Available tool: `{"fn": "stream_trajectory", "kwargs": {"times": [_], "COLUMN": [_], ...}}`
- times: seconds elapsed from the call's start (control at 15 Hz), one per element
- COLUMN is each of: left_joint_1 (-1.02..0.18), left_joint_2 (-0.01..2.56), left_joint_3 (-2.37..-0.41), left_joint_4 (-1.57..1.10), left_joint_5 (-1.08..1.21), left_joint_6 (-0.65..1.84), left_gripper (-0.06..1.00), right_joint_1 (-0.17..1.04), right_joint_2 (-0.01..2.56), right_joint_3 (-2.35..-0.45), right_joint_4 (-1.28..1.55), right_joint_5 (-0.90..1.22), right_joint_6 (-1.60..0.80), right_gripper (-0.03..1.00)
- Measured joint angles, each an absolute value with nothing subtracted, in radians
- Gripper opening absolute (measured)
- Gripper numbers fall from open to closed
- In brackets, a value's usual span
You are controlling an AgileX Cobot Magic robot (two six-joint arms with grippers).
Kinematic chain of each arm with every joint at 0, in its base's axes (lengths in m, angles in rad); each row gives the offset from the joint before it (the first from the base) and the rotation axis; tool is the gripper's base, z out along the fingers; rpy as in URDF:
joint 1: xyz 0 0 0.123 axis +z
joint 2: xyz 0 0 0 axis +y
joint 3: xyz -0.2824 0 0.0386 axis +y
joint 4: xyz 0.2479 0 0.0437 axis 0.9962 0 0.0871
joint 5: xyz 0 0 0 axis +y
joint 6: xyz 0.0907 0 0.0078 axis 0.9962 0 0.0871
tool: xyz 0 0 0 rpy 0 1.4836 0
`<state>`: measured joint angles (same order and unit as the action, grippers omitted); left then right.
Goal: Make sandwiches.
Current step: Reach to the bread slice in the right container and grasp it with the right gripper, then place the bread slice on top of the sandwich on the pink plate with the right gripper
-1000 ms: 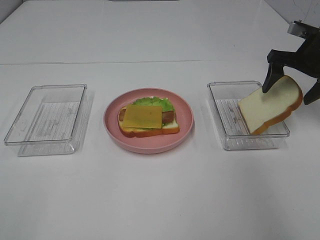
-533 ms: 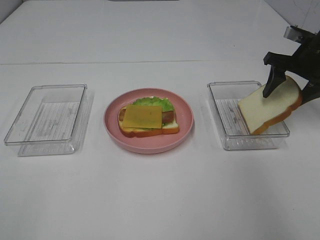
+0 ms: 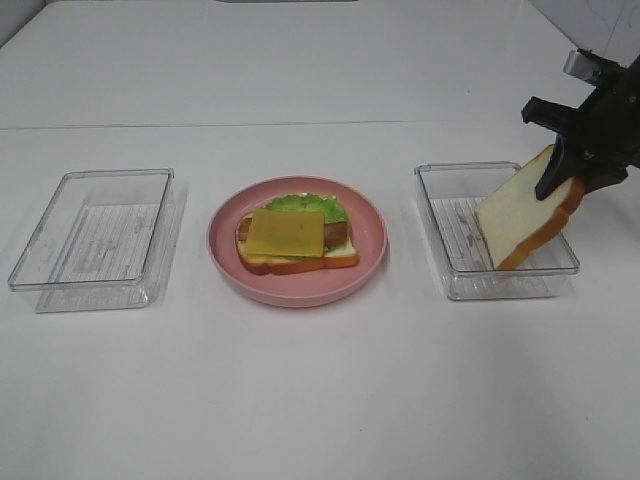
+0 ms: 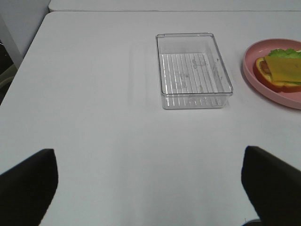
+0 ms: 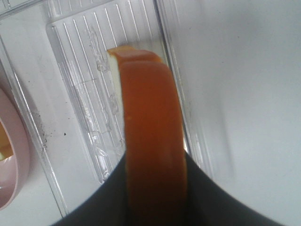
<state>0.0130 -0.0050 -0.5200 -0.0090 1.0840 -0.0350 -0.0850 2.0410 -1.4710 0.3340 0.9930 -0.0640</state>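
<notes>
Pincer jaws of the right pincer have closed on the bread slice above the right tray; left pincer gapes idle.

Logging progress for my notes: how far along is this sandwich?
Done: base bread, lettuce, meat and yellow cheese slice stacked on the round pink plate. In hand: right claw clamping the white top bread slice, tilted in the right clear plastic tray. Left: carrying it over onto the cheese.
</notes>
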Motion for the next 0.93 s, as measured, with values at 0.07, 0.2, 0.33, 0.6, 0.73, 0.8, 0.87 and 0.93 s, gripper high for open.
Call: {"fn": "stream_trajectory", "kwargs": {"times": [0.07, 0.2, 0.33, 0.6, 0.73, 0.8, 0.87, 0.93], "left_joint_1": [0.013, 0.013, 0.013, 0.013, 0.013, 0.013, 0.013, 0.013], "left_joint_2": [-0.005, -0.005, -0.005, -0.005, -0.005, -0.005, -0.005, -0.005], "left_joint_3": [-0.52, -0.52, -0.52, -0.52, -0.52, -0.52, -0.52, -0.52], "left_joint_4": [-0.009, -0.009, -0.009, -0.009, -0.009, -0.009, -0.009, -0.009], "left_joint_5": [1.084, 1.084, 1.084, 1.084, 1.084, 1.084, 1.084, 1.084], "left_joint_6": [-0.035, -0.035, -0.035, -0.035, -0.035, -0.035, -0.035, -0.035], "left_gripper": [0.98, 0.98, 0.98, 0.98, 0.98, 0.98, 0.98, 0.98], "right_joint_1": [-0.085, -0.085, -0.085, -0.085, -0.081, -0.065, -0.033, 0.018], "right_joint_2": [2.041, 2.0, 1.91, 1.792, 1.791, 1.791, 1.792, 1.802], "right_joint_3": [-1.471, -1.471, -1.471, -1.469, -1.418, -1.373, -1.337, -1.315], "right_joint_4": [0.34, 0.353, 0.364, 0.603, 0.857, 0.962, 1.025, 1.059], "right_joint_5": [1.004, 1.047, 1.063, 1.097, 1.103, 1.078, 1.042, 1.003], "right_joint_6": [-0.066, -0.068, -0.068, -0.201, -0.324, -0.381, -0.422, -0.444], "right_gripper": [0.24, 0.24, 0.24, 0.24, 0.24, 0.24, 0.24, 0.24]}}
